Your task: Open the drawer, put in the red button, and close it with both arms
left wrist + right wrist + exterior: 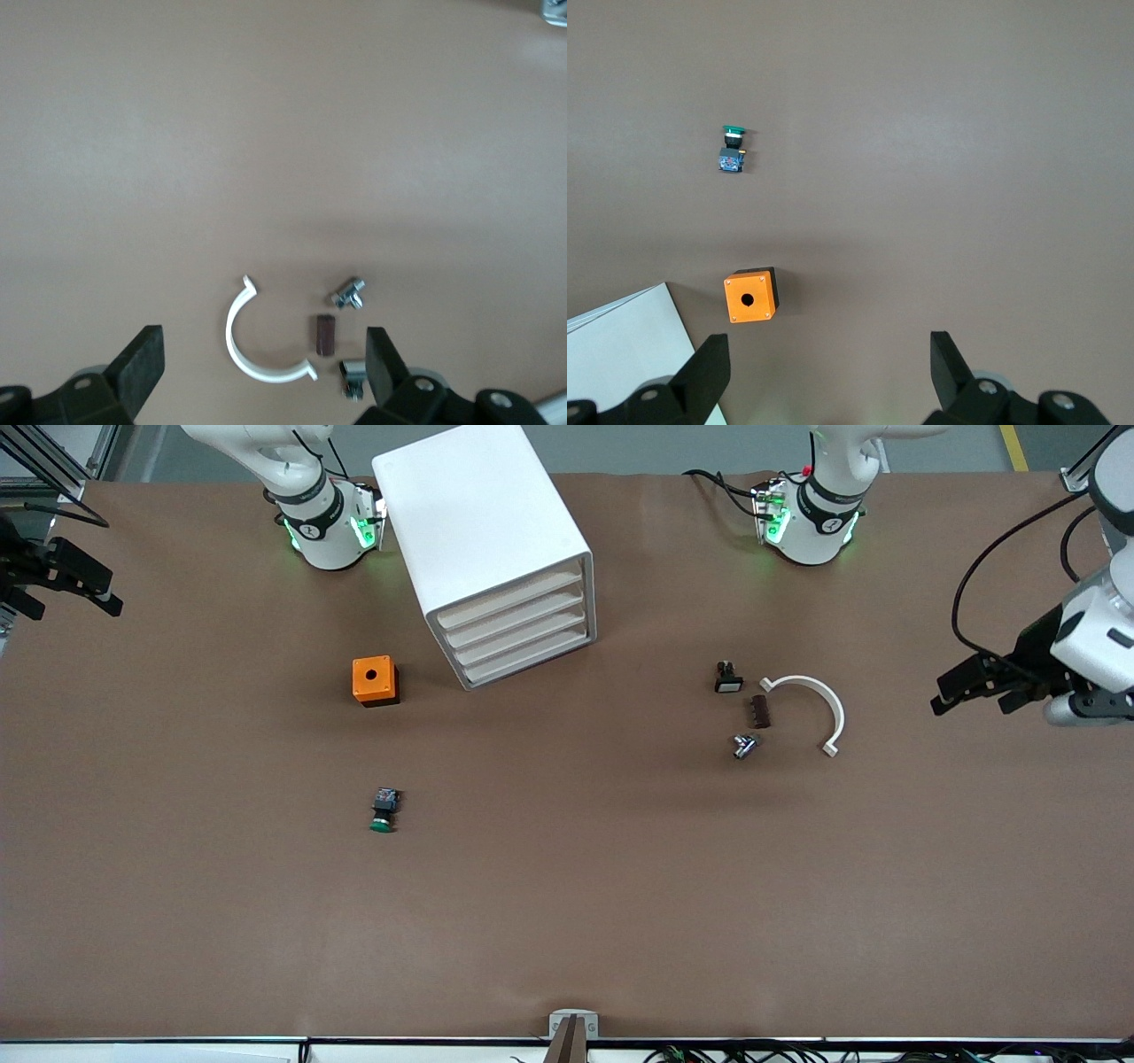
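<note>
Cabinet point(496, 549) faces camera; left pincer point(970, 691), right pincer point(93, 589) open over table ends.

No text or label seems readable anywhere.

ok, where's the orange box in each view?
Front view: orange box beside the white drawer unit, toward the right arm's end.
Left wrist view: not in it.
Right wrist view: orange box, white drawer unit at the edge.
Shared landmark: green button.
</note>
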You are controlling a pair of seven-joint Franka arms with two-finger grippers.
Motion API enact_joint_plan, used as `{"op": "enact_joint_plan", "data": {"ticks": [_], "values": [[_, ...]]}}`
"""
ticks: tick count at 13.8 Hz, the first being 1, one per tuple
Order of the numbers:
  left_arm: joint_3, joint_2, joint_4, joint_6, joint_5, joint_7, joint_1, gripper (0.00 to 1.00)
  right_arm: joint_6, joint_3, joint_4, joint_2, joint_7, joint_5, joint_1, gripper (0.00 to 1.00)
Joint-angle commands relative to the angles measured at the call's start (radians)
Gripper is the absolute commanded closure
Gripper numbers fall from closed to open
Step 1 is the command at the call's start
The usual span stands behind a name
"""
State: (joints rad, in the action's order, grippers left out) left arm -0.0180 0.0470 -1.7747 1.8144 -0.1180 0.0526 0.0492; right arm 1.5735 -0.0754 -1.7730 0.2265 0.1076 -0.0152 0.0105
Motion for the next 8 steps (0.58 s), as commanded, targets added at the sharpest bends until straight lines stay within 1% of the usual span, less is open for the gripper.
{"op": "enact_joint_plan", "data": {"ticks": [1, 3, 4, 8], "values": [[0.020, 0.074, -0.029, -0.056, 0.040, 0.001, -0.012, 0.00, -0.018, 0.008, -0.005, 0.021, 0.000, 0.001, 0.011, 0.00], [0.050, 0.090, -0.009, -0.114, 0.113, 0.006, -0.015, 0.00, -0.021, 0.008, -0.005, 0.021, -0.002, 0.001, 0.011, 0.00], [0.058, 0.088, 0.018, -0.147, 0.126, 0.007, -0.015, 0.00, -0.020, 0.006, -0.005, 0.021, -0.002, -0.005, 0.013, 0.00], [0.058, 0.076, 0.083, -0.167, 0.126, 0.006, -0.012, 0.00, -0.021, 0.005, -0.005, 0.021, -0.003, -0.018, 0.013, 0.00]]}}
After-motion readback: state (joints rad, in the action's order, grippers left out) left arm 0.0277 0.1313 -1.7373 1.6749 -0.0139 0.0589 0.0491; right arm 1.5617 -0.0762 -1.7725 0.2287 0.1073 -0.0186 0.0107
